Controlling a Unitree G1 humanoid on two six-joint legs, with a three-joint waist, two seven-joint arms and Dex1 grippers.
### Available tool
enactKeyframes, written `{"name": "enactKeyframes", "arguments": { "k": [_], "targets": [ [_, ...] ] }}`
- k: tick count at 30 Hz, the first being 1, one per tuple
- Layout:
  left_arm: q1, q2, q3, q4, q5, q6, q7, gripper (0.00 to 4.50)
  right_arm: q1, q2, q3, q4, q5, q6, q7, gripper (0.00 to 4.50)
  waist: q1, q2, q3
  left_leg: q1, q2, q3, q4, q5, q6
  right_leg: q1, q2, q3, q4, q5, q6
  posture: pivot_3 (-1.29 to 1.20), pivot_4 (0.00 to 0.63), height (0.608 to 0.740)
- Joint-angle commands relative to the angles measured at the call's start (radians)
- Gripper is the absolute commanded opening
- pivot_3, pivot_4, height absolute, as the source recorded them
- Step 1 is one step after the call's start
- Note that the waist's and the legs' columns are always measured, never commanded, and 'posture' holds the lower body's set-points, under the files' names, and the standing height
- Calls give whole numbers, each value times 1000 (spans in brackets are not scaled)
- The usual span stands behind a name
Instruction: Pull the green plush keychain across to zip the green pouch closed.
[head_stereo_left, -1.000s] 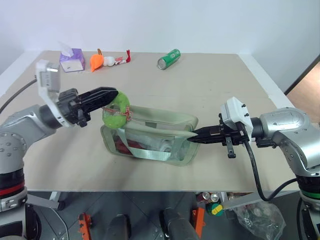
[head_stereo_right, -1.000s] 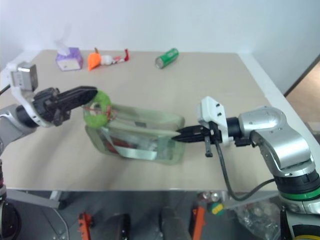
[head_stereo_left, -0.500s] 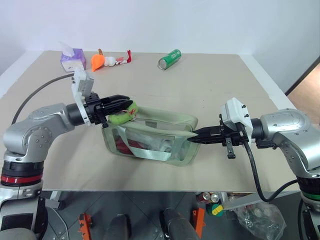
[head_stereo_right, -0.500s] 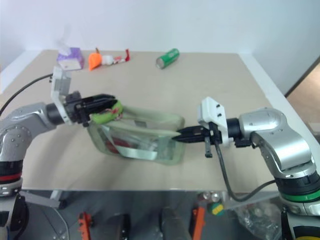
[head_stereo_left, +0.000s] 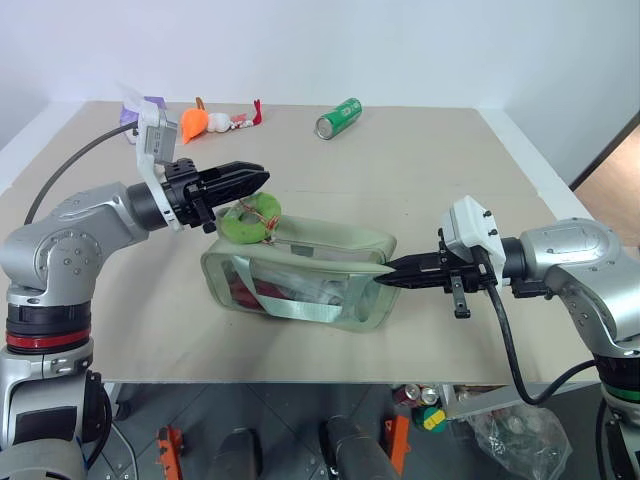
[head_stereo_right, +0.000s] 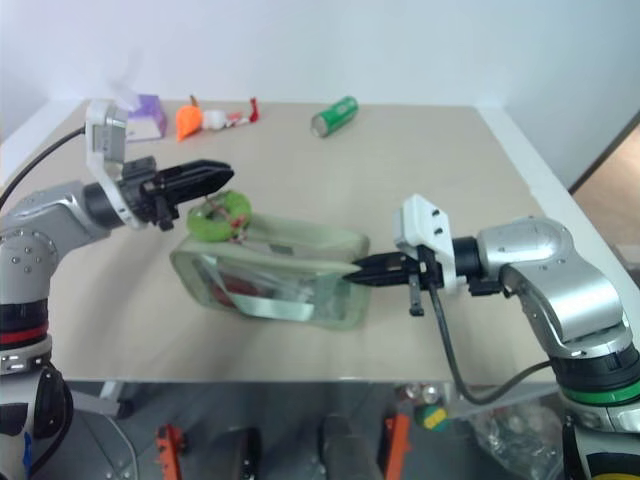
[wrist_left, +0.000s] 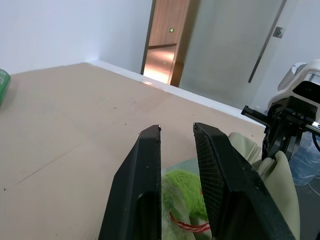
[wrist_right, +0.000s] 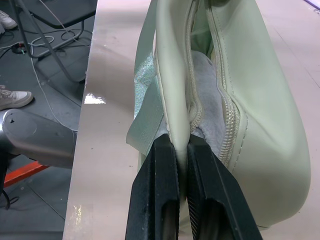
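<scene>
Green pouch (head_stereo_left: 300, 275): laid lengthwise on the beige table (head_stereo_left: 430, 180), near the front edge; clear side panel turned toward the camera, a pale strap crossing it, red and white contents seen through it; the zipper along the top is seen parted in the right wrist view.

Green plush keychain (head_stereo_left: 252, 217): a lime-green fuzzy ring with red cord, resting on the pouch's top at its left end; placed just below and ahead of the left gripper's fingertips; no contact with the fingers can be made out.

Left gripper (head_stereo_left: 258, 178): held above the table at the pouch's left end, pointed toward the right; its two black fingers (wrist_left: 145, 190) are seen slightly apart, with nothing between them; the keychain is seen beneath them in the left wrist view.

Right gripper (head_stereo_left: 383, 280): positioned at the pouch's right end, pointed left; its fingers (wrist_right: 157, 200) are pressed together on a fold of the pouch's fabric beside the zipper, so the end of the pouch is pinched and held.

Other items, all at the far side of the table, well apart from the pouch: purple tissue box (head_stereo_left: 150, 104) at the far left; orange plush toy (head_stereo_left: 195, 122) just beside it; green soda can (head_stereo_left: 338, 117) lying on its side, further right.
</scene>
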Motion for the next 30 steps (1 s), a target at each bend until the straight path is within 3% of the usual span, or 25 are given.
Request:
{"name": "enactKeyframes", "arguments": {
  "k": [1,10,16,20,21,27,30],
  "targets": [
    [-7,41,82,-23,-27,5,6,1085,-2,5,7,-17,1,-5,-3,0,-1,0,0,0,0,0,0,0,0,0,0,0,0,0,0,0,150,740],
    [230,246,297,-52,-108,40,-170,1085,11,-1,2,-24,8,0,2,0,-6,0,0,0,1,-1,-2,0,0,-1,1,-1,0,-2,-2,0,150,740],
    [450,281,279,-161,-79,35,-240,1085,-7,8,16,-6,0,-7,11,0,-7,0,0,1,1,2,-1,0,0,-1,-2,-1,0,-5,-6,0,150,740],
    [497,266,274,-165,-82,38,-211,1085,-9,9,18,-4,0,-8,16,0,-4,0,0,2,1,2,-1,0,0,-1,-2,-2,0,-4,-7,0,150,740],
    [498,262,275,-160,-86,39,-205,1585,-9,9,19,-4,-1,-8,16,0,-4,0,0,2,1,2,-1,0,0,-1,-2,-2,0,-4,-7,0,150,740],
    [492,251,306,-161,-120,41,-168,3459,-11,4,16,0,-2,-8,25,0,-5,0,0,2,1,2,-1,0,0,-1,-2,-1,0,-4,-7,0,150,740],
    [507,252,308,-167,-139,48,-174,3459,-14,3,14,-2,-1,-5,28,0,-5,0,0,2,1,2,-2,0,0,-1,-2,-1,0,-5,-7,0,150,740]
  ]
}}
